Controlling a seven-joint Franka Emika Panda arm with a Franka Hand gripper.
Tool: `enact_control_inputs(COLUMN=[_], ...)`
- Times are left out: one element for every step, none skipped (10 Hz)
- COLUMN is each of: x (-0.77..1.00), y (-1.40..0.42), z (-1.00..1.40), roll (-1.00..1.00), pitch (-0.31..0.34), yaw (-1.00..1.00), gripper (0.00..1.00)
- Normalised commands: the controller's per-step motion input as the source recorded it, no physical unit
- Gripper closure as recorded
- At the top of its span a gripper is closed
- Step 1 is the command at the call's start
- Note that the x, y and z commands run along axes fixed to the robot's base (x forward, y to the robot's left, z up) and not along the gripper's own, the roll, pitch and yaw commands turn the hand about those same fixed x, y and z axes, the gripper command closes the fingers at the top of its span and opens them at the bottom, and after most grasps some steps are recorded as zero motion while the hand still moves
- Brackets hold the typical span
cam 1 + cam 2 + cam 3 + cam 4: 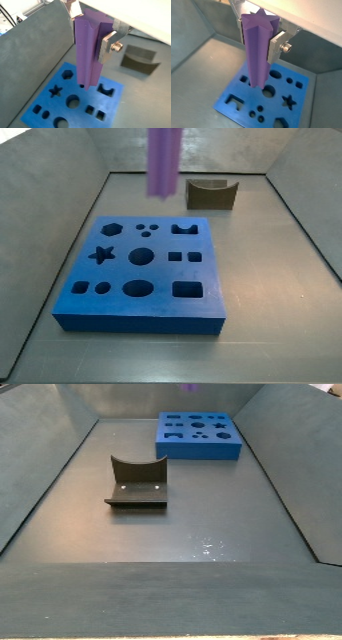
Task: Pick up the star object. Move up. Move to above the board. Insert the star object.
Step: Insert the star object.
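- Star object (258,50) hangs upright above the board (238,102), pinched by the gripper (259,30) in both wrist views.
- A side view shows only its lower end (163,163), gripper unseen.
- Another side view shows the board (201,448) and fixture (136,484).

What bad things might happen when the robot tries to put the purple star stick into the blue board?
The gripper holds the tall light-purple star prism near its top, high above the thick blue board with cut-out holes. 1. The prism hangs nearer the round holes than the star hole, so it might land on solid board. 2. If its points aren't turned to match, it may jam.
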Motion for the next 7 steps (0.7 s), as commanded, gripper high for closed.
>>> enact_control_inputs(x=[-1.00, -1.00, -1.00, -1.00, -1.00, -0.64, -0.55], y=[0.00, 0.00, 0.00, -0.06, -0.24, -0.34, -0.35], z=[-0.52, -0.54, -0.55, -0.54, -0.46, -0.58, -0.48], roll=[-0.07, -0.08, -0.09, -0.09, -0.03, -0.09, -0.05], pitch=[-0.059, -0.054, -0.054, -0.056, -0.069, -0.096, -0.084], yaw=[0.00, 0.00, 0.00, 0.00, 0.00, -0.34, -0.40], gripper=[1.00, 1.00, 1.00, 1.00, 1.00, 1.00, 1.00])
